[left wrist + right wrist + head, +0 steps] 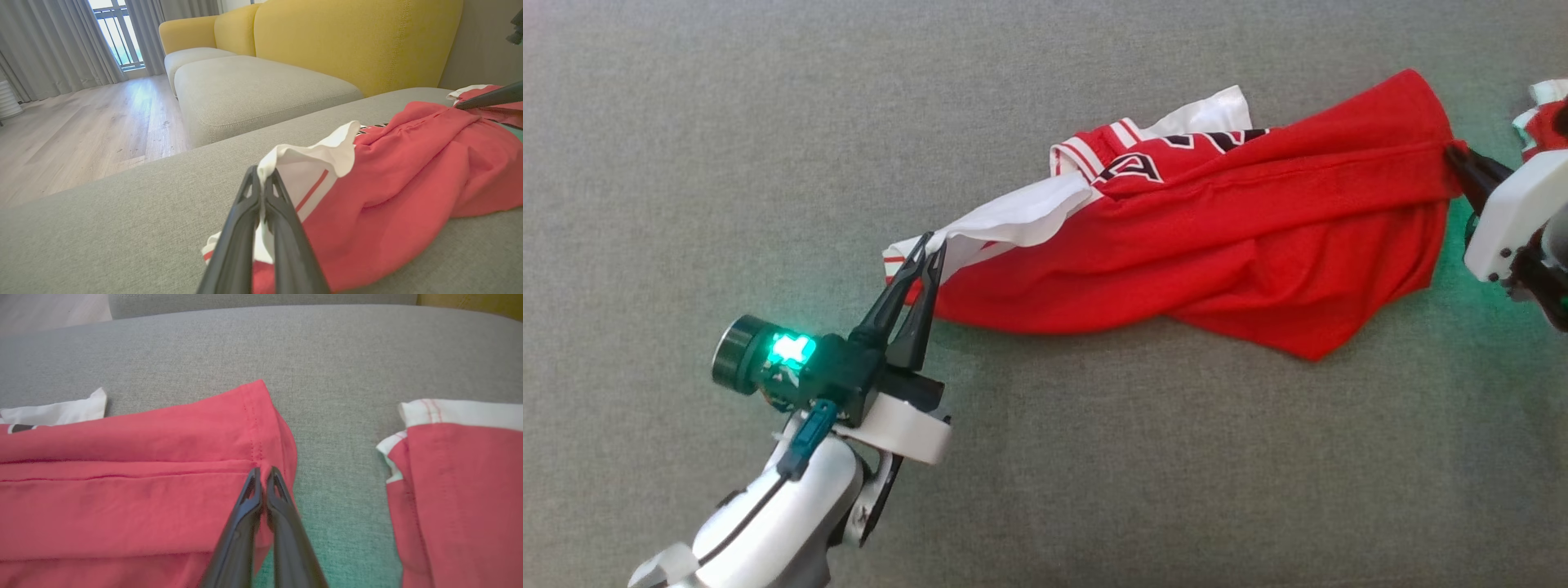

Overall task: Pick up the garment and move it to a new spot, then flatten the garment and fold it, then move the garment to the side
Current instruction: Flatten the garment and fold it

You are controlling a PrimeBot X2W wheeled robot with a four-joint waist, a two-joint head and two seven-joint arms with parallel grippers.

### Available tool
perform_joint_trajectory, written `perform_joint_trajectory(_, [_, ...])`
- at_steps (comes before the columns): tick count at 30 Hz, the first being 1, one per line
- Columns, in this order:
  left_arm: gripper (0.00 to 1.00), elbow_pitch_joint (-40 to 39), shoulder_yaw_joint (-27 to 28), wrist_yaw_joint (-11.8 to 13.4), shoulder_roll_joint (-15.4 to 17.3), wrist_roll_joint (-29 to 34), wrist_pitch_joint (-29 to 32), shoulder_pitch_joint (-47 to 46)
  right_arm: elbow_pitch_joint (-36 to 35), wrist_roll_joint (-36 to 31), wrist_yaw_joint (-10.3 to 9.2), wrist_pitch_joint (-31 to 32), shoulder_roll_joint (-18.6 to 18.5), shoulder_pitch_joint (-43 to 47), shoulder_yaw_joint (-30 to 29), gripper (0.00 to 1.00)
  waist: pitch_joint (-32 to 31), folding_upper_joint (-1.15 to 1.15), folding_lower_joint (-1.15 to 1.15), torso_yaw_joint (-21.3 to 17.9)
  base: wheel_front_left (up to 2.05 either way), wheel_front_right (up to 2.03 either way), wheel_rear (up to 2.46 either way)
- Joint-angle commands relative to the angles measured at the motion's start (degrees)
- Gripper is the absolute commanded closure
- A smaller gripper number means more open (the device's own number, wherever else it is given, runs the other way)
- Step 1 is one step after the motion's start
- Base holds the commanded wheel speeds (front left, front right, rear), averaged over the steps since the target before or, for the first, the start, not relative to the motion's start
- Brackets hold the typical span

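The garment (1217, 237) is a red shirt with white sleeves and dark lettering, stretched out crumpled across the grey cushion (768, 163). My left gripper (929, 245) is shut on the white sleeve end at the garment's left. In the left wrist view my left gripper (262, 173) pinches that white fabric (310, 163). My right gripper (1454, 153) is shut on the red hem at the garment's right end. In the right wrist view my right gripper (263, 473) clamps the stitched red hem (253, 428).
A second red and white cloth (457, 465) lies just right of my right gripper, also at the head view's right edge (1543, 114). A yellow sofa back (347, 36), further grey cushions (253, 85) and a wooden floor (73, 122) lie beyond.
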Motion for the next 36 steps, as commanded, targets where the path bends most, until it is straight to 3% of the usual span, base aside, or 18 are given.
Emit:
perform_joint_trajectory(1, [1.00, -1.46, 1.92, 0.24, 1.89, 0.27, -0.16, -2.69, -1.14, 0.31, -0.05, -1.34, -1.99, -1.58, 0.70, 1.00, -0.41, 0.00, 0.00, -0.14, 0.00, 0.00, 0.00])
perform_joint_trajectory(10, [1.00, -3.20, 5.97, 1.42, 4.70, 0.43, -2.28, -4.30, -3.71, 0.44, -0.05, -10.77, -3.56, -2.04, 2.15, 1.00, -5.96, 0.00, 0.00, -1.30, 0.00, 0.00, 0.00])
perform_joint_trajectory(20, [1.00, -8.26, 12.02, -0.55, 11.80, 0.21, -0.47, -12.95, -14.10, 2.21, -0.05, -17.29, -9.08, -2.08, 0.82, 1.00, -13.86, 0.00, 0.00, -3.44, 0.00, 0.00, 0.00])
perform_joint_trajectory(29, [1.00, -12.68, 15.17, -3.24, 16.63, 2.22, 4.17, -24.79, -22.79, 3.06, -0.05, -16.68, -12.92, -3.78, -5.49, 1.00, -16.44, 0.00, 0.00, -4.76, 0.00, 0.00, 0.00])
perform_joint_trajectory(36, [1.00, -8.75, 15.09, -7.86, 16.35, 4.26, 8.30, -38.52, -25.93, 0.51, -0.05, -12.19, -11.68, -8.95, -10.27, 1.00, -12.72, 0.00, 0.00, -4.60, 0.00, 0.00, 0.00])
